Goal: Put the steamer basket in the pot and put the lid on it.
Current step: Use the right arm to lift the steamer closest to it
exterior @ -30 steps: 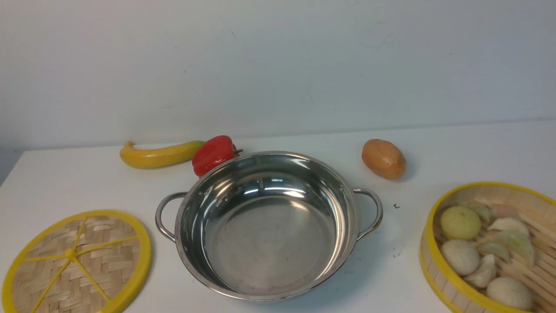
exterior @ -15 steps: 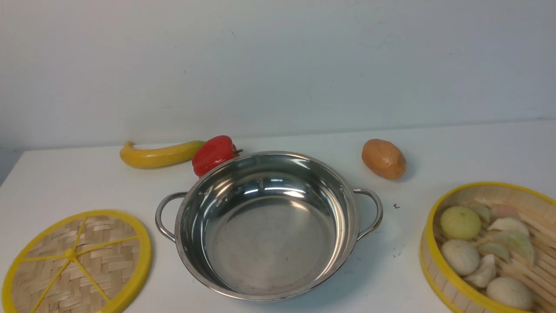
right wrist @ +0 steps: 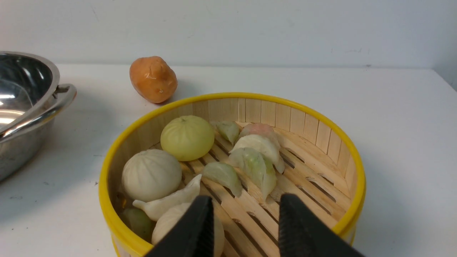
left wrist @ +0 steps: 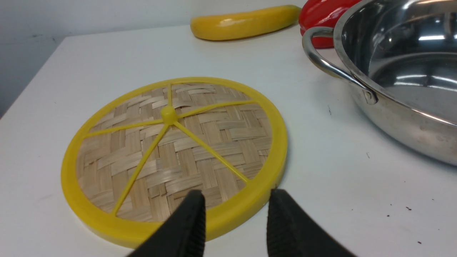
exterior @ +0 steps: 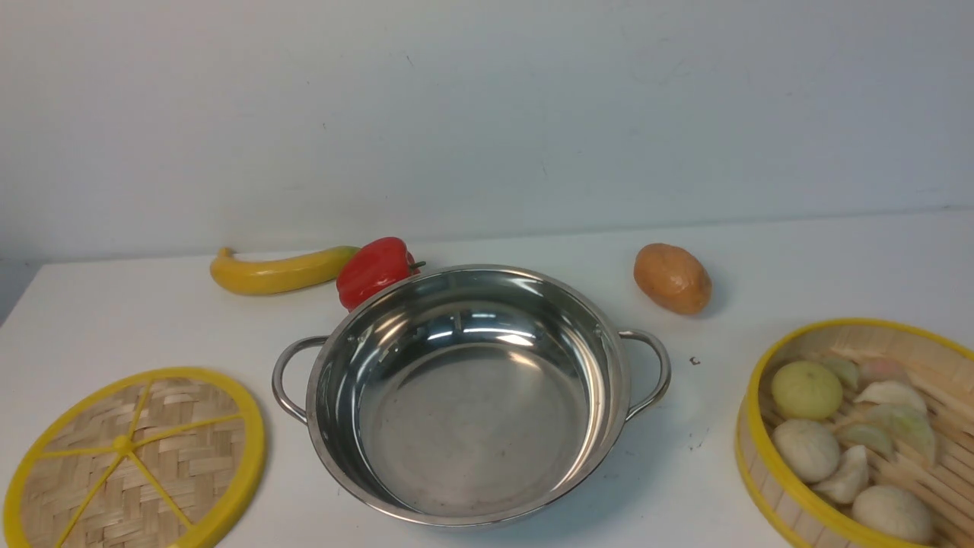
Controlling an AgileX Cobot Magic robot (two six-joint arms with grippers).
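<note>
The shiny steel pot (exterior: 468, 396) stands empty at the table's middle, with looped side handles. The flat woven lid (exterior: 137, 460) with yellow rim and spokes lies at the front left. The steamer basket (exterior: 860, 434) with pale buns and dumplings stands at the front right. Neither arm shows in the front view. My left gripper (left wrist: 235, 201) is open over the lid's (left wrist: 175, 157) near rim, one finger over the weave, one outside. My right gripper (right wrist: 244, 205) is open above the basket's (right wrist: 232, 171) slatted floor, holding nothing. The pot shows in both wrist views (left wrist: 403, 71) (right wrist: 25, 107).
A yellow banana (exterior: 278, 270) and a red pepper (exterior: 377, 270) lie behind the pot on the left, the pepper close to its rim. A brown potato (exterior: 673, 278) lies behind it on the right. A wall runs along the table's back edge.
</note>
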